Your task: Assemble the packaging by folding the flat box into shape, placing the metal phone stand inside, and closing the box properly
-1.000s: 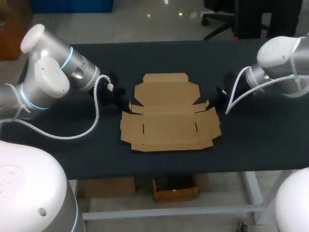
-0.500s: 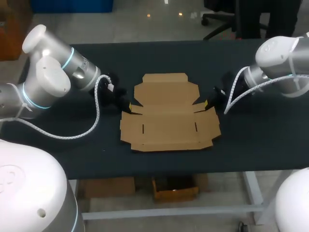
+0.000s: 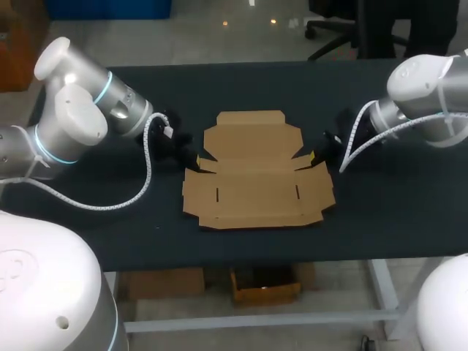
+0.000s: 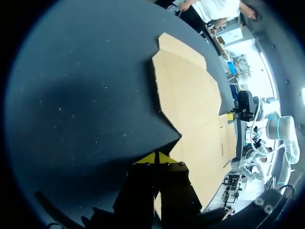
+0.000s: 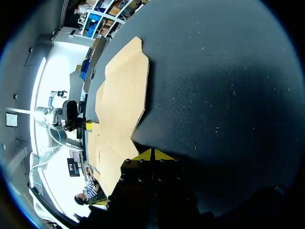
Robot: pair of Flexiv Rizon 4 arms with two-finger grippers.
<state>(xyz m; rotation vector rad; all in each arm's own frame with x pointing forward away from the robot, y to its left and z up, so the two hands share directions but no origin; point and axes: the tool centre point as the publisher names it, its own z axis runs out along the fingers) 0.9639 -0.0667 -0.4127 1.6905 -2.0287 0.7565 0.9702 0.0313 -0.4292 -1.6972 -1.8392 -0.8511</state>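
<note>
A flat brown cardboard box [image 3: 256, 175] lies unfolded in the middle of the black table [image 3: 395, 212]. My left gripper [image 3: 194, 160] is shut, low at the box's left edge where a side flap notches in. In the left wrist view its yellow tips [image 4: 156, 158] meet with nothing between them, just short of the box [image 4: 190, 95]. My right gripper [image 3: 315, 156] is shut at the box's right edge. Its closed tips [image 5: 152, 154] sit beside the cardboard [image 5: 121, 95] in the right wrist view. No metal phone stand shows in any view.
White cables [image 3: 146, 175] loop from both wrists above the table. Bare black tabletop surrounds the box on all sides.
</note>
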